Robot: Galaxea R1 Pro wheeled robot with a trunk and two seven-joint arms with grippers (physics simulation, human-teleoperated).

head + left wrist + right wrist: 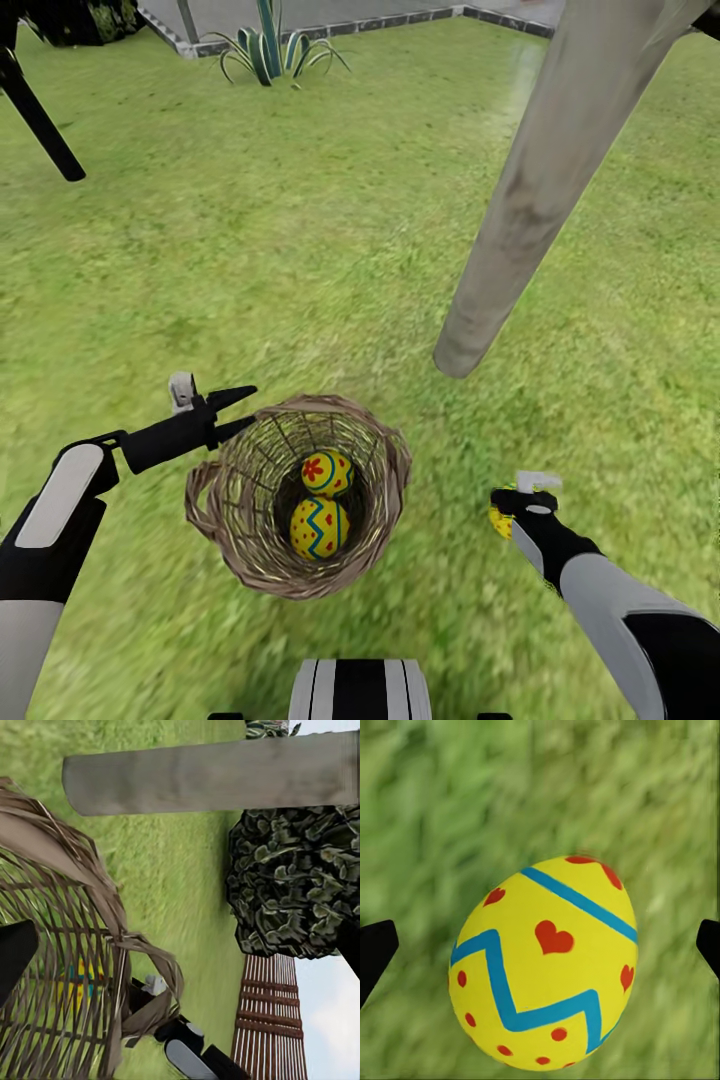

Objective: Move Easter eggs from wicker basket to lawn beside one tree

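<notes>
Grass everywhere, basically: the mottled green lawn (300, 250) took up most of what I could see, with the round brown woven wicker basket (215, 505) sitting on it right in front of the robot. Two of the small yellow Easter eggs were down inside, one with a red flower mark (327, 472) and just below it one with a blue zigzag band (319, 527), touching each other.

The left pincer (238, 412) hovered just beside the basket's braided rim on its left side, black fingers spread apart with nothing between them. From the left wrist view I could see the open weave up close and a bit of yellow and blue (81, 982) showing through it.

The third yellow egg with red hearts and a blue zigzag (544, 964) was over on the right, on or just above the grass, I couldn't tell which. The right pincer (512, 512) was right at it, and in the right wrist view its fingertips (375, 952) sat wide on either side of the egg, not touching it.

The thick pale grey-beige tree trunk (540, 190) met the grass near the basket, up and to the right of it. A spiky green plant (268, 50) stood by the grey kerb at the far edge.
</notes>
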